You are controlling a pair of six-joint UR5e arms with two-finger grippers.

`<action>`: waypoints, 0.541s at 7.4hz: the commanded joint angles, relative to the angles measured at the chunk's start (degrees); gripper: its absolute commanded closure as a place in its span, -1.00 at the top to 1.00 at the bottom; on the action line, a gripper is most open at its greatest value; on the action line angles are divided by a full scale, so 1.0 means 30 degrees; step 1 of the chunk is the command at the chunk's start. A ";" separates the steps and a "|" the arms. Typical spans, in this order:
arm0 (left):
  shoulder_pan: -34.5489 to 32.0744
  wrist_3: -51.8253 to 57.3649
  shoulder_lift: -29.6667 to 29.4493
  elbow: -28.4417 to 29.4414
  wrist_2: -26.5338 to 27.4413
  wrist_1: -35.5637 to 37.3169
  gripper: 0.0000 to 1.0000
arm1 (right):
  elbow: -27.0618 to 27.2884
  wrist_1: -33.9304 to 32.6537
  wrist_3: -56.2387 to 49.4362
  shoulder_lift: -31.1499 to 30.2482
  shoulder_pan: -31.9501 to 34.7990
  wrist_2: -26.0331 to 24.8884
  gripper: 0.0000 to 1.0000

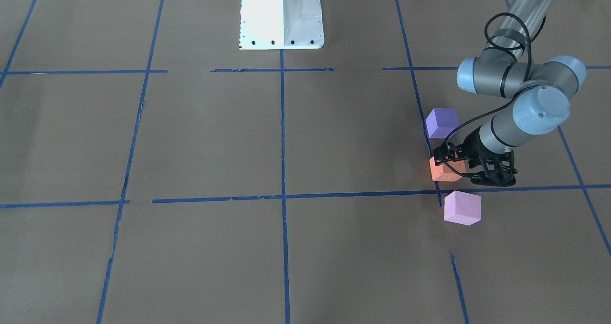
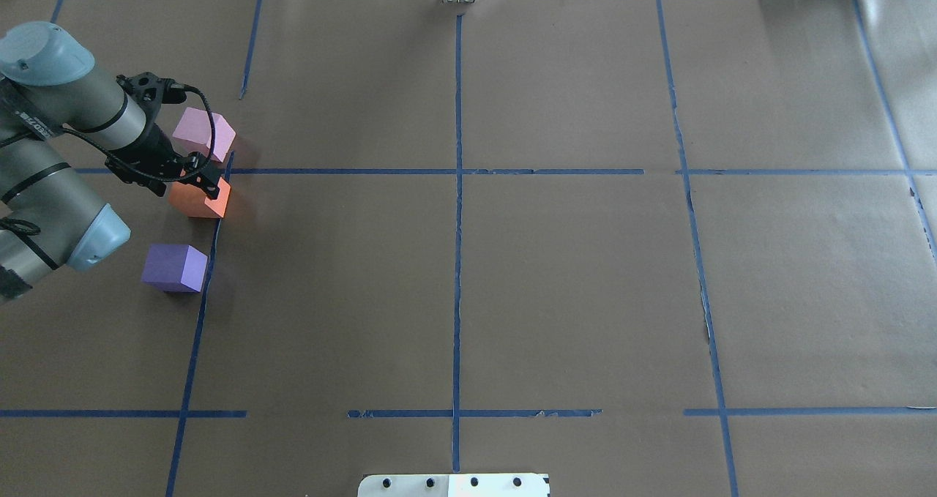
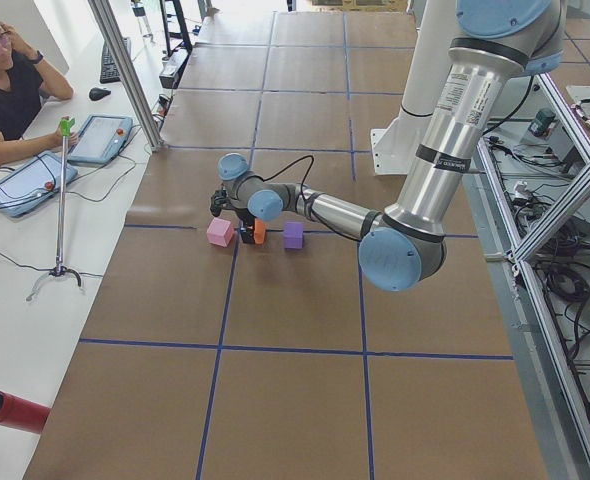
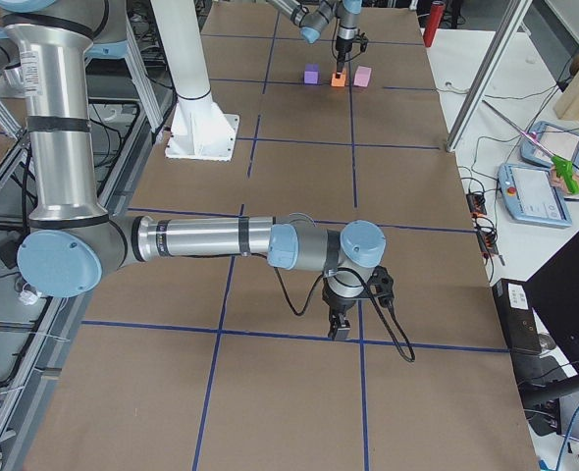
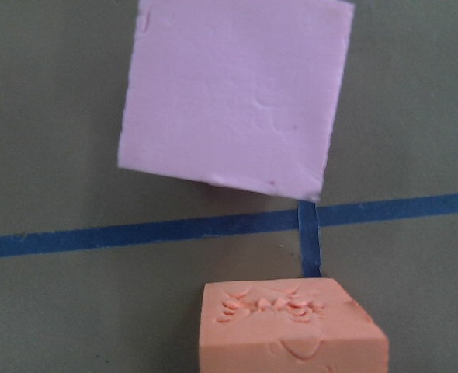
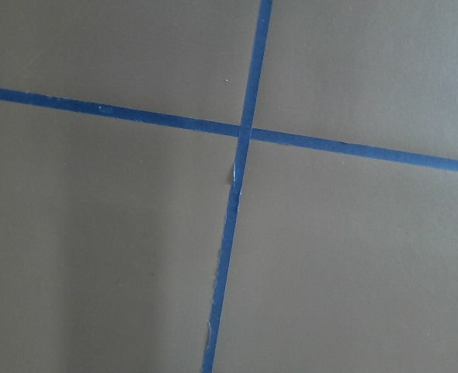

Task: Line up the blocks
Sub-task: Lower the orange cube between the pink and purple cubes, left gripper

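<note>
Three cubes stand in a short row beside a blue tape line at the table's left. The orange block (image 1: 441, 172) (image 2: 195, 201) is in the middle, the violet-blue block (image 1: 442, 122) (image 2: 174, 268) nearer the robot, and the pale pink block (image 1: 462, 208) (image 2: 203, 132) farther out. My left gripper (image 1: 449, 165) (image 2: 205, 184) reaches down over the orange block, its fingers wide open a little above the table. The left wrist view shows the orange block (image 5: 291, 330) close below and the pink block (image 5: 233, 93) beyond it. My right gripper (image 4: 340, 330) shows only in the exterior right view, well above the table; I cannot tell its state.
Brown paper with a grid of blue tape lines (image 2: 457, 171) covers the table. The robot's white base (image 1: 281, 16) stands at the near middle edge. The right wrist view shows only a tape crossing (image 6: 244, 132). An operator sits beyond the far table edge (image 3: 5, 90).
</note>
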 commanded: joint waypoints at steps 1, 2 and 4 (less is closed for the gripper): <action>-0.0361 -0.0032 -0.0077 -0.0564 -0.0104 0.0226 1.00 | 0.0000 0.0000 0.0000 0.0000 0.0000 0.0000 1.00; -0.0885 -0.0032 -0.0077 -0.0974 -0.0104 0.0315 1.00 | 0.0000 0.0000 0.0000 0.0000 0.0000 0.0000 1.00; -0.1707 0.0113 0.0128 -0.2930 -0.0134 0.1828 1.00 | 0.0000 0.0000 0.0000 0.0000 0.0000 0.0000 1.00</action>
